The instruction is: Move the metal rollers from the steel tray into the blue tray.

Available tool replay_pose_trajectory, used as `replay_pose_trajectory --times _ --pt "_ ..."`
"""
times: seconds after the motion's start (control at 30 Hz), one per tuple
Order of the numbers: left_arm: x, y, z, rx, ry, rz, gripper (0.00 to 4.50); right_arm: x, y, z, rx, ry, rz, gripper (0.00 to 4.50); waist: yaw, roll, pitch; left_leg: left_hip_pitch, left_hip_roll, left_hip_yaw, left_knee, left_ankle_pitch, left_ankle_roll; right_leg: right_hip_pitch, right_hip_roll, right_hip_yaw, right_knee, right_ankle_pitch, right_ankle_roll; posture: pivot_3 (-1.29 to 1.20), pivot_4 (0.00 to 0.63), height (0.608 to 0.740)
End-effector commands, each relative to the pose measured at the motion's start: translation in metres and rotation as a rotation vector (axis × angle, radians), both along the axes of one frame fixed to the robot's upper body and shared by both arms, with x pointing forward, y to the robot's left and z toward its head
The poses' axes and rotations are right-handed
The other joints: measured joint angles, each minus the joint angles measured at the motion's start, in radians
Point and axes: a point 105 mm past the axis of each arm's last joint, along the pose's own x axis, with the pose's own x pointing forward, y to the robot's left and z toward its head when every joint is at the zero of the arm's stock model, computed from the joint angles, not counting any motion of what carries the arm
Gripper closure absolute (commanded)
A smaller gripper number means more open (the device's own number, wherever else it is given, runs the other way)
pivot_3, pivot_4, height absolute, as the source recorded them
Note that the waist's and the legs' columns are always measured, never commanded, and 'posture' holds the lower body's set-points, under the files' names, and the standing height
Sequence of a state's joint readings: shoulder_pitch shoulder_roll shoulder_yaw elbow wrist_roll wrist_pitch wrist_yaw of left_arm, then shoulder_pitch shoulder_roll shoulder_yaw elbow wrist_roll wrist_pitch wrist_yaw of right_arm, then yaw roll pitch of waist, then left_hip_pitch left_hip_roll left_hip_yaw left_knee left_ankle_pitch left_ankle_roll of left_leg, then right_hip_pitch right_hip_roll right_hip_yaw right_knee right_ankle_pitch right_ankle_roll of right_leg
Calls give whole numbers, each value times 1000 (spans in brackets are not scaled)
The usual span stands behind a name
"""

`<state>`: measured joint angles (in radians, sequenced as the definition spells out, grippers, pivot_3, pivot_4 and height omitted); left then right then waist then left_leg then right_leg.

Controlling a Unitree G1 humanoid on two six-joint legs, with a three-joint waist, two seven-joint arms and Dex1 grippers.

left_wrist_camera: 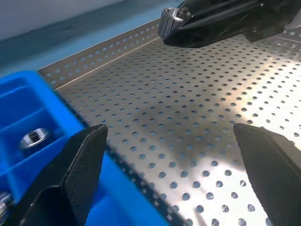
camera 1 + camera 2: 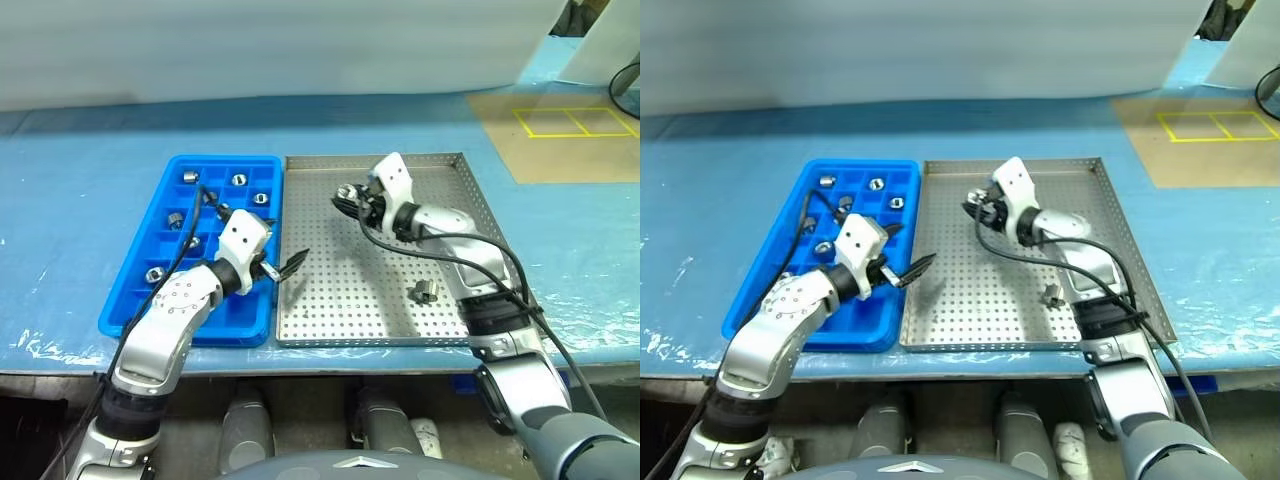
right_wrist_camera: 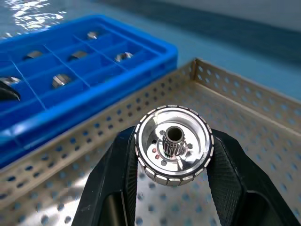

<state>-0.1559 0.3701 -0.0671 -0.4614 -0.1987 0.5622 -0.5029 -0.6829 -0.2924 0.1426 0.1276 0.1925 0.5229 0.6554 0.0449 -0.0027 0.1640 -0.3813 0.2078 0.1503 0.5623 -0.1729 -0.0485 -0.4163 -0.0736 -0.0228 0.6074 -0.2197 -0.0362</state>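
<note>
Roller (image 3: 174, 144) sits clamped in the right gripper (image 3: 172, 155) above the steel tray (image 2: 330, 300); its geared hub is clear in the right wrist view. Left gripper (image 2: 283, 267) spreads wide over the middle of the blue tray's (image 2: 150, 290) right rim. Another roller (image 2: 425, 291) lies near the steel tray's near edge.

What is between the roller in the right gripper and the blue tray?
Nothing solid blocks the way. The right gripper holds a metal roller above the steel tray; only both trays' low rims lie before the blue tray. The open left gripper hovers at that border, nearer the robot.
</note>
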Motion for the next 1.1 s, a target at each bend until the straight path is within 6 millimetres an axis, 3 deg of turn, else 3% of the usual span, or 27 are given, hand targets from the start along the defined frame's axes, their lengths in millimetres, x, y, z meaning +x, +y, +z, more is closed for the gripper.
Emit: replay_pose_trajectory --times 0.03,0.27,0.53,0.87,1.1 --pt "-9 10 12 -30 -38 94 0 -4 31 9 -7 -31 111 2872 6 0 0 -1 0 0 0 0 0 -1 0 0 0 0 0 135 150 740" --pt "-25 23 17 -96 -44 248 0 -7 71 11 -12 -37 242 2872 52 0 0 -4 0 -1 0 0 0 -3 0 -1 -1 0 0 252 150 740" --pt "-49 41 13 -125 0 380 0 -25 109 4 -27 -6 402 2872 65 -1 1 -5 1 -1 0 0 0 -3 0 -2 -1 0 0 343 150 740" --pt "-76 49 -4 -132 88 440 0 -40 135 -14 -86 73 498 2872 108 0 2 -5 1 -2 0 -1 2 -4 0 -2 -1 0 0 418 150 740" --pt "-76 46 -7 -136 99 434 0 -53 138 -34 -183 119 566 2872 119 0 2 -5 1 -2 -1 -1 1 -4 0 -2 -1 0 1 421 150 740"
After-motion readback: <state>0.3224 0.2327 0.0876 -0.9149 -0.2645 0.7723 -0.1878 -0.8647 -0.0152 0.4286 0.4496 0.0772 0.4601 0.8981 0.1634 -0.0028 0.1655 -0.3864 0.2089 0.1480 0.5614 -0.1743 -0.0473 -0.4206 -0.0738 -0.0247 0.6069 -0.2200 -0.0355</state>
